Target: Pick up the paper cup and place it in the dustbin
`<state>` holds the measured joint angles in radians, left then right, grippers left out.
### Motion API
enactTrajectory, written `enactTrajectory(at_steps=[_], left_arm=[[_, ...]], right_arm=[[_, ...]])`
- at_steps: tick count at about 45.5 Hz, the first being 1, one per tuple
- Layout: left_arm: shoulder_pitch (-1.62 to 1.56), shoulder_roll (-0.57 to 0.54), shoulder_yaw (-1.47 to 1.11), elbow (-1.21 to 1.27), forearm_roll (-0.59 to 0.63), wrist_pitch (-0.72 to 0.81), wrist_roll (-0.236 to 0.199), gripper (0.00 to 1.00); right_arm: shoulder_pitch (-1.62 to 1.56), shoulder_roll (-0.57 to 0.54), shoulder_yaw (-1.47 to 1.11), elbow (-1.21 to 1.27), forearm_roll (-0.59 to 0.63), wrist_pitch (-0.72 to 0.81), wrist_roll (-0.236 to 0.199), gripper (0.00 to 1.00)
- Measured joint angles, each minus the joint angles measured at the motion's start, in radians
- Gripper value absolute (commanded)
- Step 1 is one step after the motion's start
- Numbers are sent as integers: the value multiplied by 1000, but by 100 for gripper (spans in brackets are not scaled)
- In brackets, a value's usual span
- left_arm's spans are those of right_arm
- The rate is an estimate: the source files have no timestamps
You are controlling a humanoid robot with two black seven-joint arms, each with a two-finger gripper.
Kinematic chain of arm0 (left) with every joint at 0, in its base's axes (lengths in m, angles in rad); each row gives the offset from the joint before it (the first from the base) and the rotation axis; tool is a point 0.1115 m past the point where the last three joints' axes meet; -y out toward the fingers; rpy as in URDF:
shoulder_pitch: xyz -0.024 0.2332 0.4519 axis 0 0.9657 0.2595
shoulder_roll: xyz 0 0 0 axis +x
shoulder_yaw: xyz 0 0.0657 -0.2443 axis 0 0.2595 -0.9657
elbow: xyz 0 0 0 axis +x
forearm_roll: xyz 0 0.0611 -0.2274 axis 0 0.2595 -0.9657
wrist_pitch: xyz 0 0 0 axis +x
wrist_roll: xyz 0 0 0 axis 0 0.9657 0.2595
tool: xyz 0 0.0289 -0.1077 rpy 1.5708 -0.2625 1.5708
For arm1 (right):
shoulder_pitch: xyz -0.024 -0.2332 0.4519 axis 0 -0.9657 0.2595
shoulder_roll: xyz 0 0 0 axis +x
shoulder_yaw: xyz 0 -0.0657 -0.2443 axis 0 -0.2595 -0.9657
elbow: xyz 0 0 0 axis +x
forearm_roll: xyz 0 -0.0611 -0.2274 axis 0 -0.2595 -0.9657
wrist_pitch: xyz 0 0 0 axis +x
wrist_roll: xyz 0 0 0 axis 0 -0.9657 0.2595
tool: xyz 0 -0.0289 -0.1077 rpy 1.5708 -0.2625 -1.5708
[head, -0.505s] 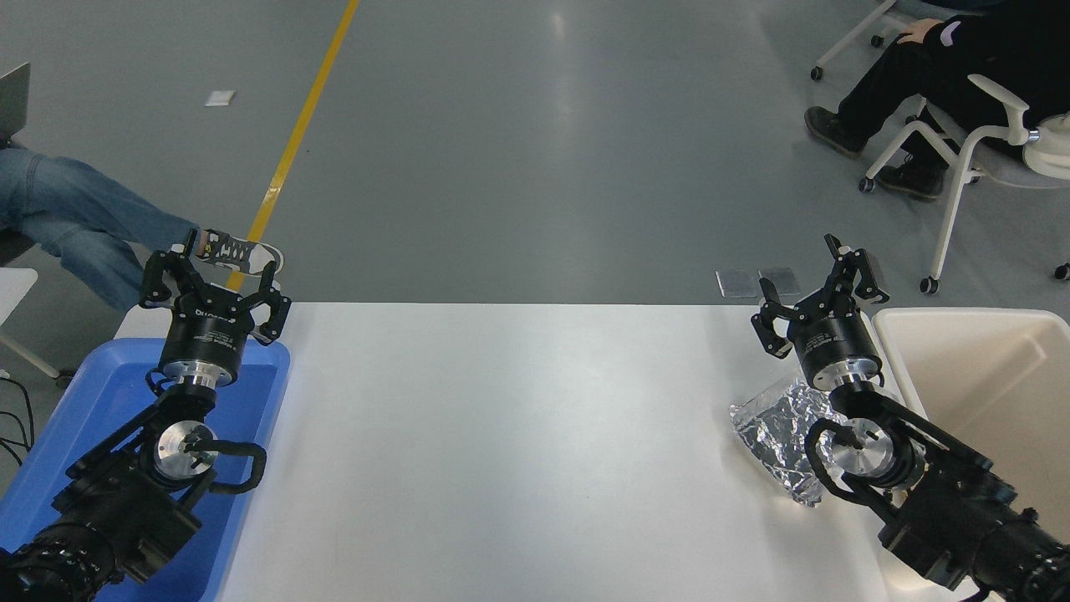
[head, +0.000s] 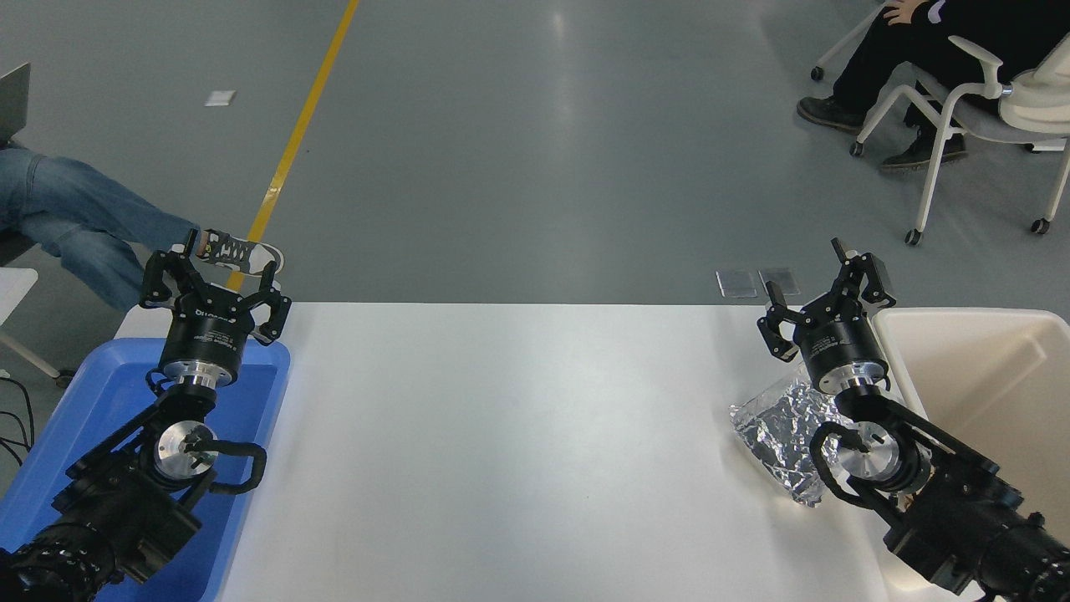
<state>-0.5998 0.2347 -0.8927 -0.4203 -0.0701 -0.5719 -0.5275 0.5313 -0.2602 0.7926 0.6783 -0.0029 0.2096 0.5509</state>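
No paper cup shows anywhere in the head view; it is hidden or out of view. The dustbin [head: 1003, 322], a big cream-beige tub with a thick rim, stands at the table's right end. My right gripper [head: 812, 284] hovers open and empty just left of the dustbin's far-left corner, above the table's far edge. Its arm crosses over a crinkled silver foil packet [head: 773, 435]. My left gripper [head: 213, 276] is parked open and empty over the far end of the blue bin at the lower left.
A blue plastic bin [head: 92, 401] sits under the left arm at the table's left end. The white table [head: 518, 435] spans the middle. Beyond it, a seated person's legs [head: 75, 226] are at the left and another person on a wheeled chair [head: 961, 92] at the top right.
My right gripper has shifted slightly to the right, toward the dustbin. The person on the wheeled chair has rolled farther away, up and left. The left arm has not moved.
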Motion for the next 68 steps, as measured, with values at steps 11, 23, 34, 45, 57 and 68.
enactTrajectory(at_steps=[11,23,34,45,57,68], left_arm=[[0,0,0,0,0,0,0,99],[0,0,0,0,0,0,0,99],[0,0,0,0,0,0,0,99],[0,0,0,0,0,0,0,99],[0,0,-1,0,1,1,0,99],[0,0,-2,0,1,1,0,99]], right_arm=[[0,-15,0,-2,1,4,0,100],[3,-29,0,-2,1,5,1,100],[-5,-62,-24,5,1,5,0,100],[7,-92,-84,18,3,2,-1,100],[169,-213,-445,55,71,9,-2,100],[452,-317,-1028,106,124,15,-1,100]])
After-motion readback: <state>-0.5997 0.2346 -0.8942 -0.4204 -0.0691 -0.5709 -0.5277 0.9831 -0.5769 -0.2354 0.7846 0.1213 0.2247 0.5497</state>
